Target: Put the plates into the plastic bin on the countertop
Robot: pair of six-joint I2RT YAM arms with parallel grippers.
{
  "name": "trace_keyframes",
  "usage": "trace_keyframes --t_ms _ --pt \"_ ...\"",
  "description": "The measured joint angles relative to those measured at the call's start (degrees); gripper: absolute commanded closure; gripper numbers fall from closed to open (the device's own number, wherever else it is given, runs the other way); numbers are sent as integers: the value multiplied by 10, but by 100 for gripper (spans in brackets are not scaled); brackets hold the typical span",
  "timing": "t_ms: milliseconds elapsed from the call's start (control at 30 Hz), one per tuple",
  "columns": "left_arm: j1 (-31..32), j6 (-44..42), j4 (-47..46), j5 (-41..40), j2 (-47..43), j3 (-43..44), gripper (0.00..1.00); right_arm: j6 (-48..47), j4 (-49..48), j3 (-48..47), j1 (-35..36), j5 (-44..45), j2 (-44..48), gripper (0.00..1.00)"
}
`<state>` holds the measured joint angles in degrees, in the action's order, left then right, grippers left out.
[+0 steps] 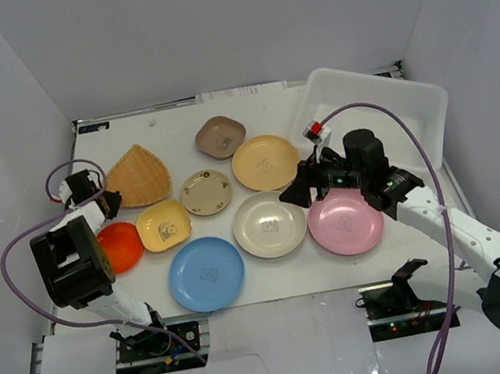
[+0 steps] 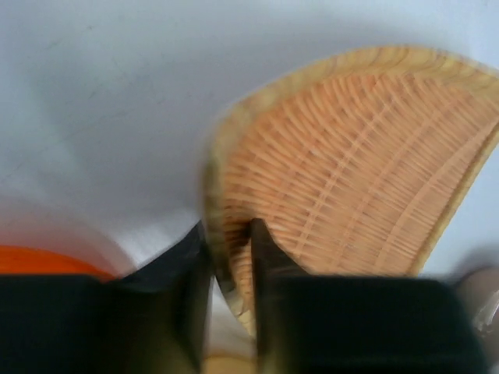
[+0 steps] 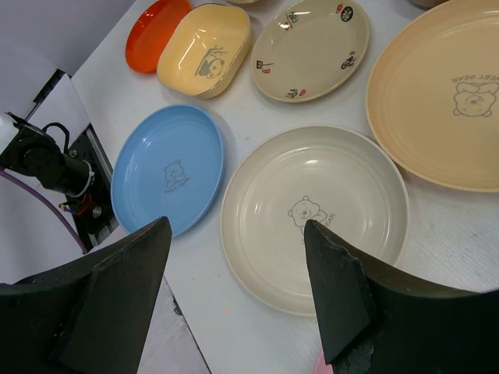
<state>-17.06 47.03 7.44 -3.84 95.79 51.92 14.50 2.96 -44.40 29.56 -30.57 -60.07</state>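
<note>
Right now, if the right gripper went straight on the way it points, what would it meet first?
Probably the cream plate, framed between the right gripper's open fingers; depth unclear.

White arms [image 1: 448, 221], black jaws, purple cables [image 1: 371, 107]

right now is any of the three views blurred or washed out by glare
left wrist: motion-blurred throughout, wicker tray rim and orange plate smeared; right wrist: sharp on the cream plate and blue plate, faint sheen only; top external: even light, only soft shadows.
</note>
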Motion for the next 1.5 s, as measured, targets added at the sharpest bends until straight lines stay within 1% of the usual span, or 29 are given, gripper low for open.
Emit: trace_keyframes --t_ms 33,67,100,233,267,333,367,433,467,533,567,667,800,933,967,1000,1033,1067,1100,1133,1167,1200,1267,1333,1367,1400,1467,1500 --pt "-1 7 -8 5 5 2 94 0 0 0 1 0 -3 25" --pt "-5 16 -25 18 5 4 100 0 0 0 2 0 -6 25" --pt "-6 10 -39 30 1 13 100 0 0 0 4 0 -10 25" --pt "-3 1 -47 14 -16 26 100 3 -3 -6 17 0 -39 21" --pt "-3 -3 -46 14 -26 22 100 6 -6 -11 24 0 -53 15" --pt "-3 -11 -43 12 -64 9 100 17 -14 -25 38 2 -80 8" --pt "-4 -13 -39 13 -90 4 100 23 -17 -34 46 5 -95 2" --pt "-4 -18 -39 28 -160 0 100 35 -27 -59 64 11 -126 5" --pt "-2 -18 -45 38 -193 0 100 41 -30 -76 74 16 -143 8" --pt "9 -17 -69 77 -264 0 100 60 -37 -119 88 26 -181 10" --pt "14 -14 -79 95 -283 -1 100 69 -43 -142 95 30 -199 10" --pt "54 -1 -132 202 -350 -28 100 92 -46 -205 100 54 -240 10" --pt "107 4 -137 320 -371 -94 100 119 -52 -257 91 86 -261 10" --pt "142 5 -115 382 -366 -130 100 139 -72 -271 84 92 -274 10" --pt "149 5 -113 396 -366 -131 100 146 -78 -269 84 92 -277 1" --pt "156 7 -118 409 -366 -131 100 153 -81 -267 84 93 -279 11" --pt "166 11 -129 423 -366 -131 100 156 -89 -262 84 95 -281 30" --pt "174 16 -141 436 -367 -131 98 158 -90 -258 84 96 -282 46" --pt "181 20 -152 448 -367 -131 91 163 -94 -254 84 98 -283 64" --pt "186 20 -159 450 -367 -132 67 166 -91 -248 82 100 -281 92" --pt "188 21 -166 453 -367 -132 49 174 -96 -244 78 98 -280 92" --pt "191 23 -168 457 -366 -133 33 185 -105 -242 75 97 -278 92" --pt "200 23 -170 478 -363 -135 13 186 -106 -229 71 113 -264 92" --pt "208 11 -155 490 -364 -130 8 185 -97 -206 53 123 -240 92" --pt "210 2 -142 494 -363 -126 2 185 -90 -195 33 125 -225 92" --pt "211 -10 -132 497 -362 -123 2 185 -81 -186 3 125 -210 92" --pt "211 -32 -114 501 -362 -122 2 185 -64 -179 -73 131 -185 92" --pt "212 -43 -105 504 -362 -122 2 186 -59 -177 -143 141 -168 92"
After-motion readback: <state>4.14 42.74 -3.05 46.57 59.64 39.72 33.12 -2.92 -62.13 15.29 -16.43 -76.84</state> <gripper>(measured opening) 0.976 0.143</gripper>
